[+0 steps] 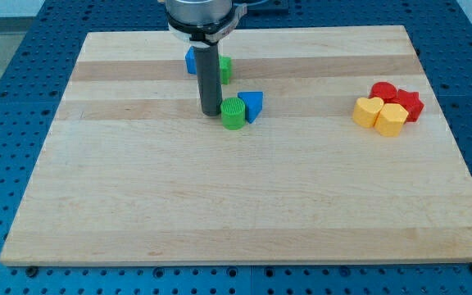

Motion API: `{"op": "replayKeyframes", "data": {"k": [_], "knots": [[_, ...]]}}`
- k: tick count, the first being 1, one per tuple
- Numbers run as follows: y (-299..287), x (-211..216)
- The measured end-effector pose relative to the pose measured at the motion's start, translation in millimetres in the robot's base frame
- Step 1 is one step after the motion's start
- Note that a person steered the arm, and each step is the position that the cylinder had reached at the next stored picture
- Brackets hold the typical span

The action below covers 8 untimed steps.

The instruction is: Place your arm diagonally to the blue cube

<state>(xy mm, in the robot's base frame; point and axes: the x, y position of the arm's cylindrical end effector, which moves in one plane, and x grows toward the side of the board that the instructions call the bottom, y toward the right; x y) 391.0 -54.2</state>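
Note:
The blue cube (191, 61) sits near the view's top, mostly hidden behind my rod. A green block (225, 69) of unclear shape shows just right of the rod beside it. My tip (211, 112) rests on the board below the blue cube and slightly to its right. A green cylinder (233, 113) stands right next to the tip on its right, with a blue triangular block (252, 105) touching the cylinder's right side.
At the view's right is a tight cluster: a red cylinder (383, 91), a red star-like block (410, 106), a yellow heart-like block (368, 111) and a yellow block (392, 120). The wooden board (236, 205) lies on a blue perforated table.

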Motion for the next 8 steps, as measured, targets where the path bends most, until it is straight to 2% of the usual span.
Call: {"op": "replayKeyframes", "data": {"k": [1, 2, 3, 4, 5, 6, 7, 8], "knots": [[-20, 11], [-73, -1], [-119, -46], [-137, -54], [-186, -72], [-228, -139], [-219, -177], [-169, -178]]}}
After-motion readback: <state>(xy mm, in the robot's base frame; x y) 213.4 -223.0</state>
